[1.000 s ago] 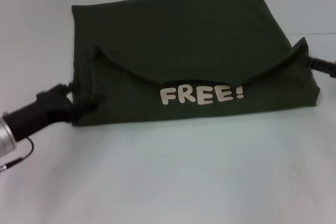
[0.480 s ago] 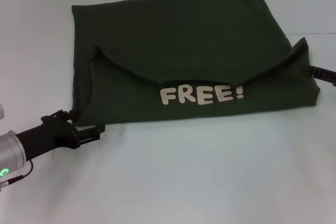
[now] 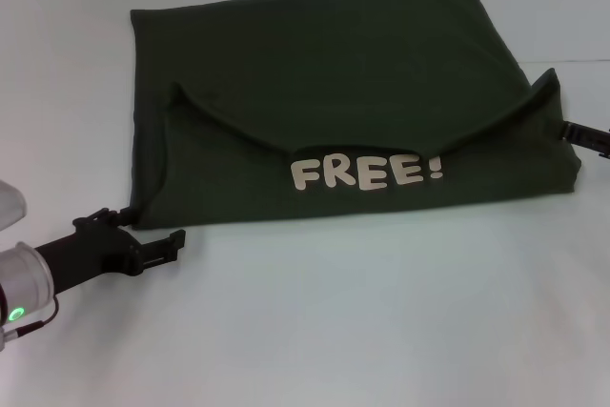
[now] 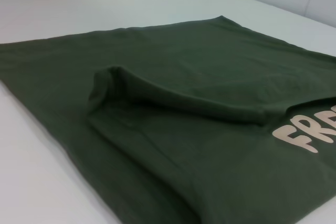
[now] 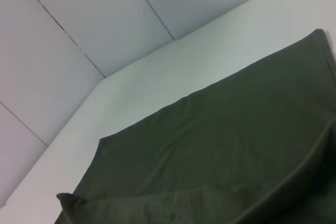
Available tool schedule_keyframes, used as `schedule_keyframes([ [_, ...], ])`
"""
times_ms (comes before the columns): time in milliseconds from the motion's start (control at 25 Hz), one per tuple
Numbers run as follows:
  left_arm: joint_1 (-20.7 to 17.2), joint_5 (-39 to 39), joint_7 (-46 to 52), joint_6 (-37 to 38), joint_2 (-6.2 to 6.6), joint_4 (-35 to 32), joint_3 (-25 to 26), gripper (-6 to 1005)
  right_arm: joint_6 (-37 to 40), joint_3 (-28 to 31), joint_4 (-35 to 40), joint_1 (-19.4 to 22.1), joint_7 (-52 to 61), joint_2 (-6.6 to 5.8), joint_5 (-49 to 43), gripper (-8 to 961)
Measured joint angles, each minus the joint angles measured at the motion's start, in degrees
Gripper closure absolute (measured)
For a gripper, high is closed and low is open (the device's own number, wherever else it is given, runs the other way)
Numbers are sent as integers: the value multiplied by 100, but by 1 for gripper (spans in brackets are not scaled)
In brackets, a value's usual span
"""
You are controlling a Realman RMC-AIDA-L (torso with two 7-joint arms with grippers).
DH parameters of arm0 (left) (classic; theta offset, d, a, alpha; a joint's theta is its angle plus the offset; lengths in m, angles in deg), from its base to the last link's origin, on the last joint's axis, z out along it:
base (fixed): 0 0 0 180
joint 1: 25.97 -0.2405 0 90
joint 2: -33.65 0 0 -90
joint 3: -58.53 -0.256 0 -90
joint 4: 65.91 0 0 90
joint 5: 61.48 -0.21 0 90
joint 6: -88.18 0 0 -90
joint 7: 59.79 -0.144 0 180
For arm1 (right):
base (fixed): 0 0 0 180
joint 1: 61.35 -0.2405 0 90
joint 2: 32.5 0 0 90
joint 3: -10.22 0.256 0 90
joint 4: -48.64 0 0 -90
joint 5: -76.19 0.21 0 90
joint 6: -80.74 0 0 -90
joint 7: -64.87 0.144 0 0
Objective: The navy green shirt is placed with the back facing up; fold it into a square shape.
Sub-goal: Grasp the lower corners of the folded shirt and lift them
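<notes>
1. The left hand (image 3: 170, 241) lies low on the white worktop (image 3: 381, 331) just off the near left corner of the navy green shirt (image 3: 334, 102), fingers parted and holding nothing.
2. The shirt lies mid-worktop, its near part folded back, so cream "FREE!" lettering (image 3: 367, 172) reads right way up.
3. The right hand (image 3: 583, 132) sits at the shirt's right edge, mostly hidden; whether it grips cannot be told.
4. The left wrist view shows the raised fold ridge (image 4: 173, 95) and "FRE"; the right wrist view shows wall panels (image 5: 79, 19) behind.
</notes>
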Motion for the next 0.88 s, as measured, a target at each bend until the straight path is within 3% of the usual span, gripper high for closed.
schedule_keyframes([
  [880,90,-75,125,-80,27,9,-148,237,-6,0,-60,15,-17,-1,8,175],
])
